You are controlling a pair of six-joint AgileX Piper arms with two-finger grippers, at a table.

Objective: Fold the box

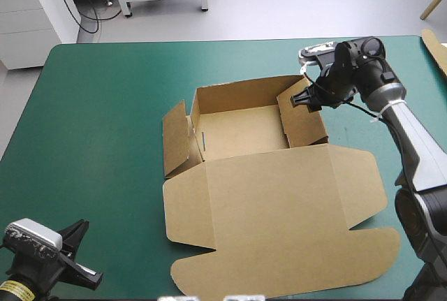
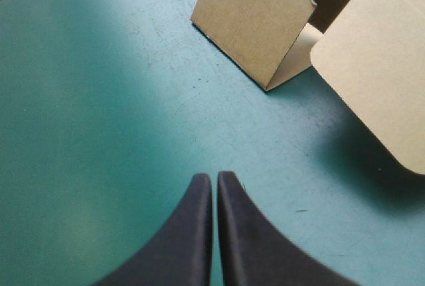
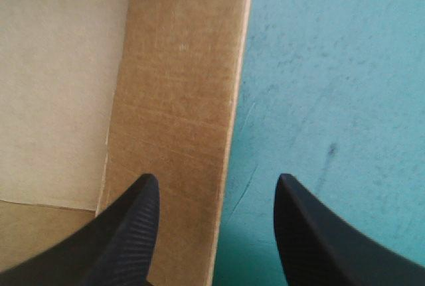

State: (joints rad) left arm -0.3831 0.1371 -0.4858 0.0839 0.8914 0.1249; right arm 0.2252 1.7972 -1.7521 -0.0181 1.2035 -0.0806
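The brown box lies mid-table with its back wall and right wall raised. Its left flap stands half up, and the wide lid lies flat toward the near edge. My right gripper hangs open over the far end of the right wall. In the right wrist view it straddles that wall, one finger over the box floor and the other over the cover. My left gripper waits at the near left corner, shut and empty, with the left flap ahead of it.
A strip of pale brown board lies at the table's far right edge. Teal-green cover stretches bare to the left of the box. The lid's rounded corner lies to the right of the left gripper.
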